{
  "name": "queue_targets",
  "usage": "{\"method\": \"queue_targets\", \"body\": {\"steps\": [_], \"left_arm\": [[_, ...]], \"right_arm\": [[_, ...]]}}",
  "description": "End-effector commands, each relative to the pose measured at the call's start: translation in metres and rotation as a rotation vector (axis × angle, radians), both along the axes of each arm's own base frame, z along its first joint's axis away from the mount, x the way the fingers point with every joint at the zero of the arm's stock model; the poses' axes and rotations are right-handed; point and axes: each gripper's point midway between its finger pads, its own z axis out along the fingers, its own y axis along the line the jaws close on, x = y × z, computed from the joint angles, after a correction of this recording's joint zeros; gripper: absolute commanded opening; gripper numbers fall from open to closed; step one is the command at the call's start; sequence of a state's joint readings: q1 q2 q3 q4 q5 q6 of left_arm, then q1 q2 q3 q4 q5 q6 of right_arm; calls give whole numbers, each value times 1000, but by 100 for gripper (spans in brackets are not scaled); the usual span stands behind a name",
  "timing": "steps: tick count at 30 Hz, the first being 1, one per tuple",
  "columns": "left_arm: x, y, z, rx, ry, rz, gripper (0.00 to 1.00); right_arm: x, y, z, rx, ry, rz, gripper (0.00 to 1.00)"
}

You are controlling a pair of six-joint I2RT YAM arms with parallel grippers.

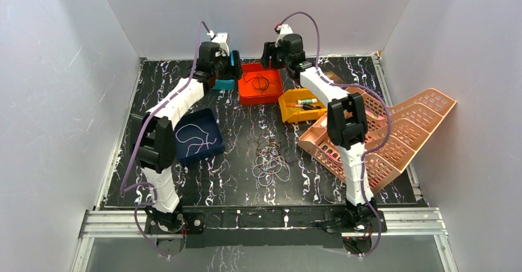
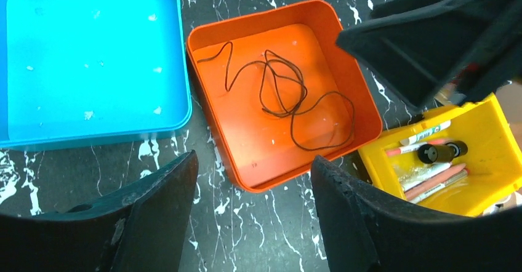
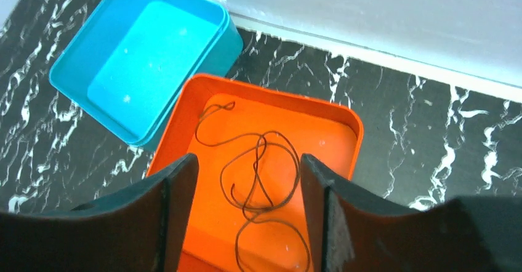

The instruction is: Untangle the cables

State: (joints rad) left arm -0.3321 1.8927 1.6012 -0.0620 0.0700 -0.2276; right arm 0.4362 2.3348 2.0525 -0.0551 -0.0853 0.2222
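Both arms hang over the orange bin (image 2: pixel 246 136) at 12 o'clock of the table. The left gripper (image 2: pixel 252 167) and right gripper (image 3: pixel 246 164) are spread wide with nothing between the fingers. One black cable (image 2: pixel 277 96) lies loose inside the bin. The main risk is probably the two grippers bumping as they pull away, since they sit close together (the right one fills the left wrist view at 2 o'clock). The tangle (image 1: pixel 271 155) at table centre could also tighten if one strand is tugged hard. Seen from the left wrist, the black cable's long axis runs from 10 to 4 o'clock, with its free end pointing to 10 and its loops bunched toward 4.
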Motion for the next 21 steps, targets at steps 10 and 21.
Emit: {"method": "queue_targets", "body": {"steps": [10, 21], "left_arm": [[-102, 24, 28, -15, 115, -33, 77], [-162, 54, 21, 19, 210, 35, 94]], "right_arm": [[-136, -98, 53, -17, 158, -242, 81], [-203, -126, 37, -41, 251, -250, 96]]}}
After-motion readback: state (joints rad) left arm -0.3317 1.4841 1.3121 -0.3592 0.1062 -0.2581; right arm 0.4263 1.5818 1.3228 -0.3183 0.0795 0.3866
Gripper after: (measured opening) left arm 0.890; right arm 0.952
